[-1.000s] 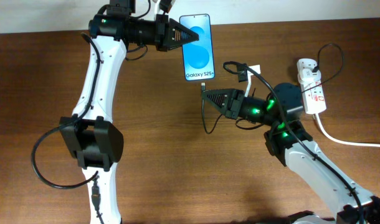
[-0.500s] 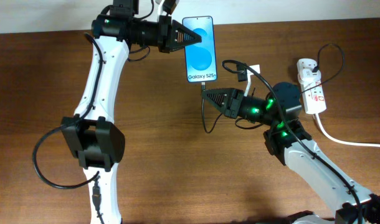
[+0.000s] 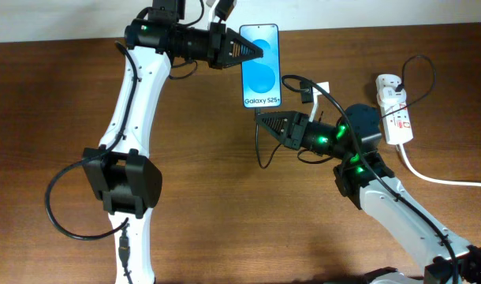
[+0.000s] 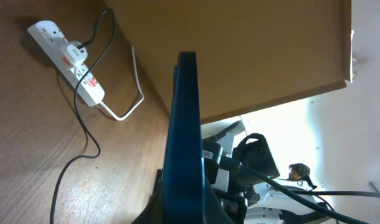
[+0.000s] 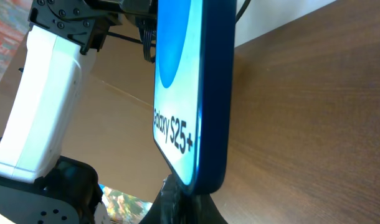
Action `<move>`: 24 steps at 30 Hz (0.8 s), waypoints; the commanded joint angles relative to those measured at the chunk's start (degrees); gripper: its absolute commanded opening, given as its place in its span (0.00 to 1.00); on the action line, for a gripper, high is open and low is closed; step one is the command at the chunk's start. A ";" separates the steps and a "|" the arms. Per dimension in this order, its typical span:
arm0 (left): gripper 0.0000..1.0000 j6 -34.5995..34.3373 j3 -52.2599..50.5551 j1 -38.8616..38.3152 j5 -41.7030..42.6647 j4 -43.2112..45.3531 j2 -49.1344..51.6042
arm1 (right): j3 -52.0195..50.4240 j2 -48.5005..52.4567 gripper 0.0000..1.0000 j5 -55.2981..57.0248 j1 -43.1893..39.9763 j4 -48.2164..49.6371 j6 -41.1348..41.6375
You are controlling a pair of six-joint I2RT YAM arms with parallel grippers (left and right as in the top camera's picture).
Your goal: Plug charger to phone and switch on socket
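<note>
My left gripper (image 3: 251, 54) is shut on the phone (image 3: 260, 65) and holds it off the table, its blue "Galaxy S25+" screen facing up. The phone shows edge-on in the left wrist view (image 4: 185, 118) and close up in the right wrist view (image 5: 189, 87). My right gripper (image 3: 262, 121) is shut on the charger plug just below the phone's bottom edge; the tip itself is hidden. The black charger cable (image 3: 261, 154) loops down from it. The white socket (image 3: 396, 110) lies at the far right with the adapter in it, and shows in the left wrist view (image 4: 70, 61).
The socket's thick white cord (image 3: 438, 177) runs off to the right edge. A small white camera mount sits on my right arm. The table's back edge and the wall are just behind the phone.
My left gripper has carried the phone to the right and slightly down, closer to my right gripper. The right arm has stayed still.
</note>
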 commanded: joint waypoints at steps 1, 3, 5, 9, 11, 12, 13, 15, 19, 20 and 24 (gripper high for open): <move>0.00 1.14 0.63 1.27 0.28 0.07 -0.66 | 1.40 0.15 0.04 -1.36 -0.37 -2.08 0.07; 0.00 1.16 0.63 2.16 0.26 0.07 -0.66 | 1.40 0.15 0.04 -1.64 -0.31 -2.23 0.07; 0.00 1.16 0.63 2.69 0.24 0.07 -0.66 | 1.40 0.15 0.04 -1.81 -0.31 -2.36 0.07; 0.00 1.16 0.63 2.23 -0.17 0.00 -0.66 | 1.40 0.15 0.04 -0.94 -0.35 -2.08 0.04; 0.00 1.16 0.63 2.25 -0.15 -0.20 -0.66 | 1.40 0.15 0.04 -0.92 -0.37 -1.88 0.04; 0.00 1.16 0.63 2.25 -0.17 -0.22 -0.66 | 1.40 0.15 0.04 -0.87 -0.37 -1.86 0.04; 0.00 1.16 0.63 2.25 -0.17 -0.22 -0.66 | 1.40 0.15 0.04 -0.72 -0.37 -1.86 0.04; 0.00 1.16 0.63 2.25 -0.15 -0.24 -0.66 | 1.40 0.15 0.04 -0.28 -0.37 -1.86 0.04; 0.00 2.29 0.63 2.23 -0.17 -1.29 -0.66 | 1.40 0.15 0.04 0.17 -0.37 -1.46 0.04; 0.00 3.74 0.63 2.25 -0.61 -2.97 -0.63 | 1.40 0.15 0.04 0.17 -0.37 -1.46 0.04; 0.00 4.15 0.63 2.23 -1.64 -4.24 -0.61 | 1.40 0.15 0.04 0.17 -0.37 -1.46 0.04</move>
